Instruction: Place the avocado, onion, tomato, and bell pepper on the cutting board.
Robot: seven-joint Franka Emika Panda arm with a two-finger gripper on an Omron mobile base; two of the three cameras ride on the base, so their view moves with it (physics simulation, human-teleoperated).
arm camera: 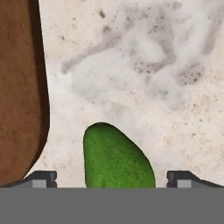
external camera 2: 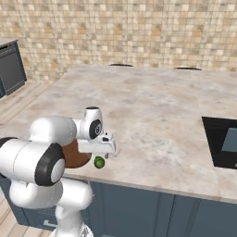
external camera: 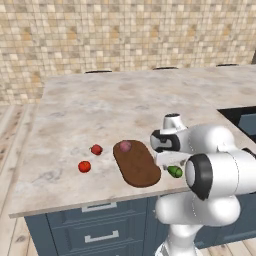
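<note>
Jaws spread wide, gripping nothing, straddle the avocado at bottom centre of the hand view (on the tabletop, beside the board); onion lies on the board.

We find the onion resting on the cutting board's far end; the avocado lies on the worktop just beside the board.
</note>
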